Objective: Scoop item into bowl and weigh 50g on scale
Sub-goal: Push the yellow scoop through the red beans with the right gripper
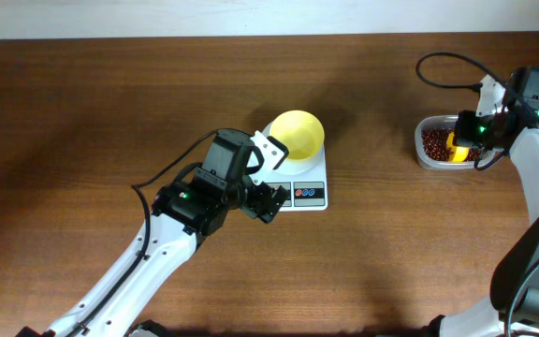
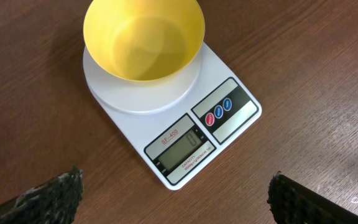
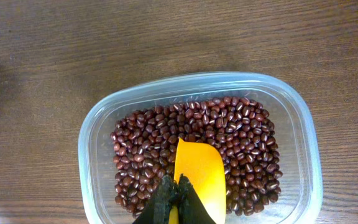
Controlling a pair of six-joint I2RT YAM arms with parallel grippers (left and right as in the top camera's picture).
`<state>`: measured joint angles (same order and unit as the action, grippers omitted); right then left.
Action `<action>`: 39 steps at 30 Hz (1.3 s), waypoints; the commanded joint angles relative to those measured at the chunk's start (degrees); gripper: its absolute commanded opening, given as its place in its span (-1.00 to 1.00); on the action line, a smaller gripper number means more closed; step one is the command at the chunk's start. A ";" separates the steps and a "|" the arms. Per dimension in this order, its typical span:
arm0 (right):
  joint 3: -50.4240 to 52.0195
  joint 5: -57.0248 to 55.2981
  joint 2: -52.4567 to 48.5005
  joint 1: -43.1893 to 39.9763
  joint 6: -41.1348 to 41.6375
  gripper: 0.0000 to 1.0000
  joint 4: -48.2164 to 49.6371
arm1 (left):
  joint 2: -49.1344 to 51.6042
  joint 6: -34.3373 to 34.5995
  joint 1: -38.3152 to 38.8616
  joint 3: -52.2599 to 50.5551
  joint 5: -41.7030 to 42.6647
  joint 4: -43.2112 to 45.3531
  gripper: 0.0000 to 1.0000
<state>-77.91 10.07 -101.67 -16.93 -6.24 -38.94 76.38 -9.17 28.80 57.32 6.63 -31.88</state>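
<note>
Right gripper (image 3: 176, 200) is pinched together on the handle of one yellow plastic scoop (image 3: 197, 174), whose smooth blade lies on the beans (image 3: 229, 130); left gripper (image 1: 274, 178) hangs with its jaws wide apart, holding nothing, just before the front of the scale (image 2: 225, 71). Everything rests on a dark brown wood-grain table (image 1: 110, 112). One clear, round-cornered rectangular tub (image 3: 98, 130) holds the heap of small, glossy, reddish-brown oval beans, well apart from the scale. One flat white scale carries a grey display (image 2: 185, 149), one red and two blue buttons (image 2: 219, 111), and on its round platform (image 2: 142, 96) one empty, smooth pale-yellow bowl (image 2: 143, 43)
</note>
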 commanded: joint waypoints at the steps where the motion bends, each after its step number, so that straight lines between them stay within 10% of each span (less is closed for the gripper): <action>1: -1.03 1.68 -1.05 -0.46 -0.37 -0.92 -2.03 | -1.18 0.72 -0.20 0.04 0.59 0.11 0.97; 19: -1.03 -11.17 -1.05 -0.44 -1.03 -0.92 4.48 | -1.18 0.72 -0.20 0.04 0.59 0.11 0.98; 39: -0.74 9.70 -3.93 -0.28 3.87 -0.92 -1.16 | -1.18 0.72 -0.20 0.04 0.59 0.11 0.97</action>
<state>-78.43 16.82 -104.05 -16.97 -4.16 -39.81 76.38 -9.17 28.80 57.32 6.63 -31.88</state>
